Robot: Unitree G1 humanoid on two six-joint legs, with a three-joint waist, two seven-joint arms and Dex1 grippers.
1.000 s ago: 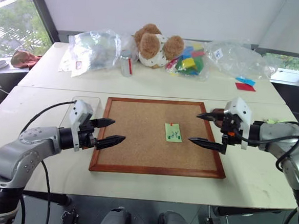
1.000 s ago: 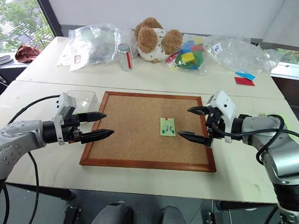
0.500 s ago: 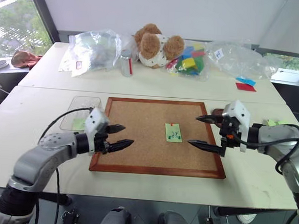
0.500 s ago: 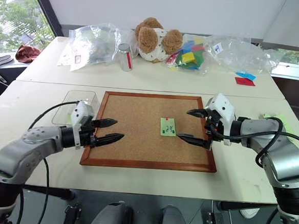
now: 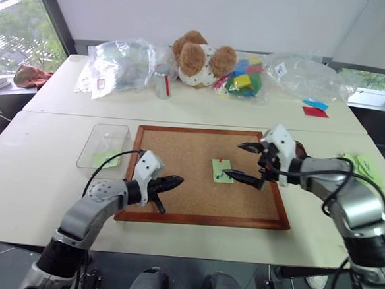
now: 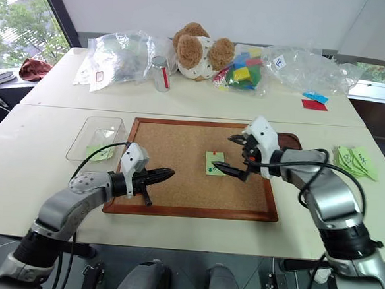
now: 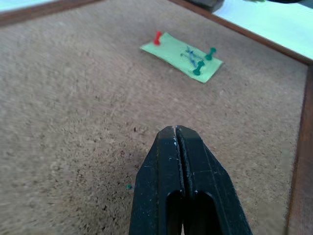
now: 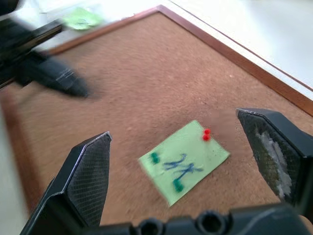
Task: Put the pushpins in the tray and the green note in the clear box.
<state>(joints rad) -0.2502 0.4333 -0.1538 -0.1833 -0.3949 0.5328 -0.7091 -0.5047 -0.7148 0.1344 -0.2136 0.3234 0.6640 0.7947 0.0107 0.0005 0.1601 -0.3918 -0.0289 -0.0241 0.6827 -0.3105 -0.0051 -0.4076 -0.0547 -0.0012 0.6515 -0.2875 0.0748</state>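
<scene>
White desk (image 5: 37, 193) carries everything. Leftmost, the clear box (image 5: 104, 146) holds a green note. My left pincer (image 5: 173, 181), shut and empty, hovers over the corkboard (image 5: 179, 150). Mid-board, the green note (image 5: 221, 172) remains pinned by pushpins (image 7: 157, 37); open cork surrounds it. My right pincer (image 5: 242, 162) gapes empty, beside the tray (image 6: 292, 139).

Office: white tables (image 5: 182, 104) beside large windows (image 5: 16, 26).
</scene>
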